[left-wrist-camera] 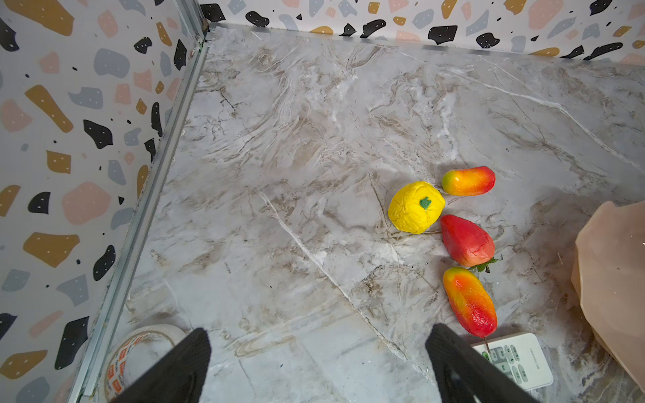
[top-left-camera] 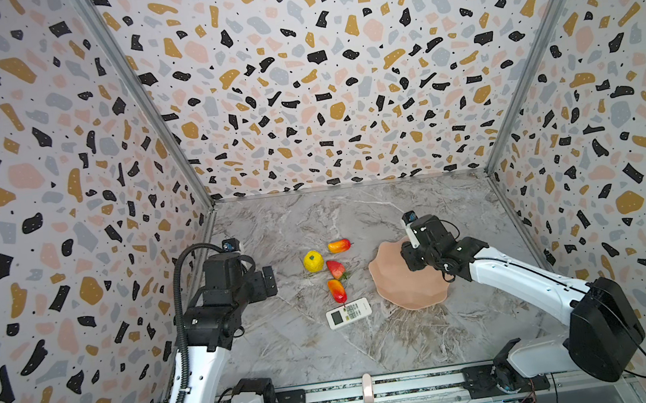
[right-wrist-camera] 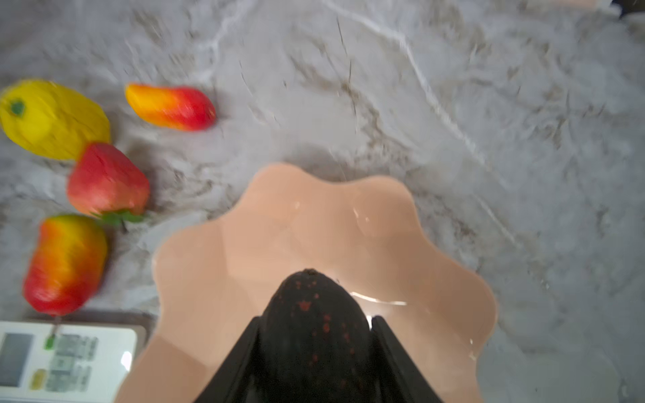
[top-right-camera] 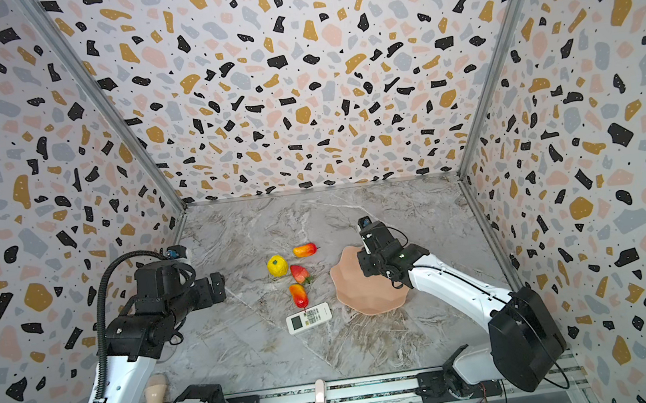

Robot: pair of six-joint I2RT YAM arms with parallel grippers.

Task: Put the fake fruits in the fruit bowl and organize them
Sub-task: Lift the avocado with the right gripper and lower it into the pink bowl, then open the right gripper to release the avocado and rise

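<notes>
Clenched on the blackish oval (right-wrist-camera: 314, 296) at bottom centre of the right wrist view, the right gripper (right-wrist-camera: 316, 319) is held over the fruit bowl (right-wrist-camera: 436, 244); beyond, at left, four fake fruits (right-wrist-camera: 104, 178) are seen on marble (right-wrist-camera: 384, 87), judged light, smooth, best pinched across the middle.

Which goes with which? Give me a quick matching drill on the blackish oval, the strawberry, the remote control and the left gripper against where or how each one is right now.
Things:
1. blackish oval
2. strawberry
3. remote control
4. left gripper

Places or states:
A. open, holding nothing
B. lying on the table between the far oval and the near oval
C. clamped in the right gripper over the fruit bowl
D. white, nearer the robot's base than any fruit

Pairs: 1-C, 2-B, 3-D, 4-A
</notes>
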